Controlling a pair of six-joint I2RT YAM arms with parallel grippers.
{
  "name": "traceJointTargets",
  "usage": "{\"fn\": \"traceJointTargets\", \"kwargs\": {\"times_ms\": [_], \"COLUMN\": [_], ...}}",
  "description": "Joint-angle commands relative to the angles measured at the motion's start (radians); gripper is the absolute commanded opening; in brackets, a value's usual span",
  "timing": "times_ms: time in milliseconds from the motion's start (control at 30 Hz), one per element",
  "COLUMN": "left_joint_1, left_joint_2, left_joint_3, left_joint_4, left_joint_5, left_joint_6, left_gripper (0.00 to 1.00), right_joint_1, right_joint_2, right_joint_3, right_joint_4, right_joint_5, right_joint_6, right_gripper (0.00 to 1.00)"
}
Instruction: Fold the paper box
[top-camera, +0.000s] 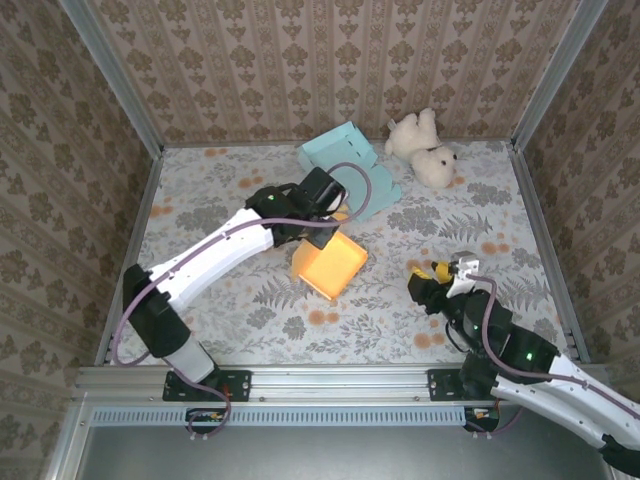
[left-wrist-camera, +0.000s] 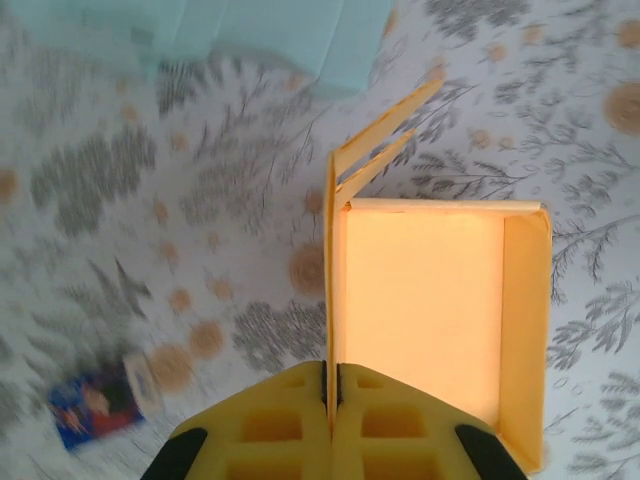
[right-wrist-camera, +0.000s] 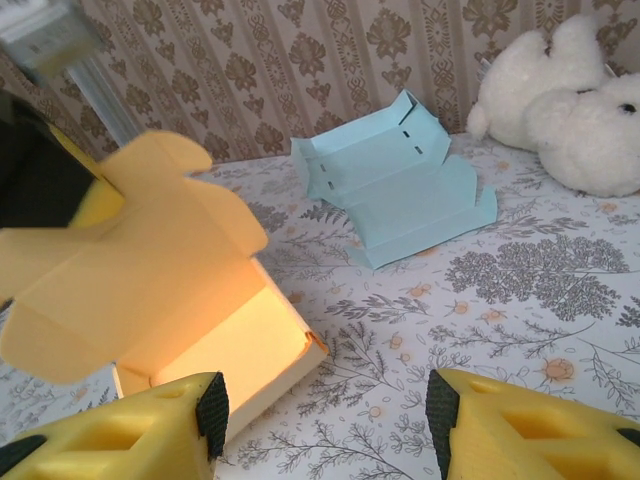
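Yellow, waffle-moulded fingers (left-wrist-camera: 280, 430) of the left gripper (left-wrist-camera: 332, 380) are pressed together on the raised lid of the orange box (left-wrist-camera: 420, 310). It is a shallow open tray of smooth card with its scalloped flaps raised, resting mid-table on the floral cloth (top-camera: 230, 300). Just behind lies a pale blue box (top-camera: 350, 165) of creased card, and beside that a fluffy white bear (top-camera: 425, 148). Near the tray, the right gripper (right-wrist-camera: 325, 420) hangs part open, touching nothing.

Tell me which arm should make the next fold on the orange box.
Left. The left gripper is shut on the lid of the orange box, so it likely can fold next. The right gripper is open, apart from the box.
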Motion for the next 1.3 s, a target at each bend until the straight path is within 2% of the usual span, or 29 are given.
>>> {"fn": "traceJointTargets", "kwargs": {"times_ms": [0, 167, 233, 333, 467, 533, 633, 700, 800, 867, 933, 1000, 1033, 1133, 1267], "left_joint_1": [0.018, 0.03, 0.061, 0.126, 0.158, 0.172, 0.199, 0.211, 0.229, 0.237, 0.247, 0.252, 0.26, 0.273, 0.281], "left_joint_2": [-0.078, -0.179, -0.211, -0.245, -0.302, -0.302, -0.287, -0.283, -0.274, -0.283, -0.29, -0.302, -0.313, -0.338, -0.376], "left_joint_3": [-0.032, -0.182, -0.198, -0.201, -0.287, -0.286, -0.265, -0.267, -0.272, -0.306, -0.323, -0.351, -0.374, -0.424, -0.486], "left_joint_4": [0.096, 0.194, 0.19, 0.178, 0.227, 0.215, 0.174, 0.175, 0.187, 0.235, 0.266, 0.298, 0.328, 0.374, 0.44], "left_joint_5": [0.1, 0.236, 0.328, 0.474, 0.557, 0.58, 0.612, 0.601, 0.599, 0.596, 0.611, 0.63, 0.648, 0.652, 0.658], "left_joint_6": [0.38, 0.78, 0.87, 0.938, 1.083, 1.105, 1.129, 1.149, 1.156, 1.164, 1.159, 1.15, 1.144, 1.14, 1.127], "left_gripper": [0.0, 0.0, 0.0, 0.0, 0.0, 0.0, 0.0, 0.0, 0.0, 0.0, 0.0, 0.0, 0.0, 0.0, 0.0], "right_joint_1": [-0.003, -0.004, -0.004, -0.005, -0.007, -0.01, -0.058, -0.127, -0.295, -0.413, -0.482, -0.499, -0.499, -0.501, -0.513], "right_joint_2": [0.031, 0.1, 0.118, 0.13, 0.145, 0.169, 0.24, 0.326, 0.484, 0.579, 0.651, 0.713, 0.746, 0.821, 0.86], "right_joint_3": [-0.013, -0.024, -0.037, -0.053, -0.075, -0.073, -0.074, -0.055, 0.003, 0.04, 0.084, 0.15, 0.201, 0.335, 0.367], "right_joint_4": [0.059, 0.124, 0.154, 0.199, 0.303, 0.356, 0.475, 0.548, 0.614, 0.671, 0.693, 0.61, 0.513, 0.281, 0.279], "right_joint_5": [-0.03, -0.062, -0.049, -0.061, -0.104, -0.118, -0.244, -0.314, -0.459, -0.616, -0.764, -0.904, -0.968, -1.038, -1.152], "right_joint_6": [-0.036, -0.129, -0.161, -0.237, -0.38, -0.449, -0.595, -0.646, -0.671, -0.67, -0.693, -0.813, -0.908, -1.066, -1.162], "right_gripper": [0.58, 0.58, 0.62, 0.61, 0.6, 0.6, 0.6, 0.6, 0.6, 0.59, 0.59, 0.58, 0.57, 0.57, 0.51]}}
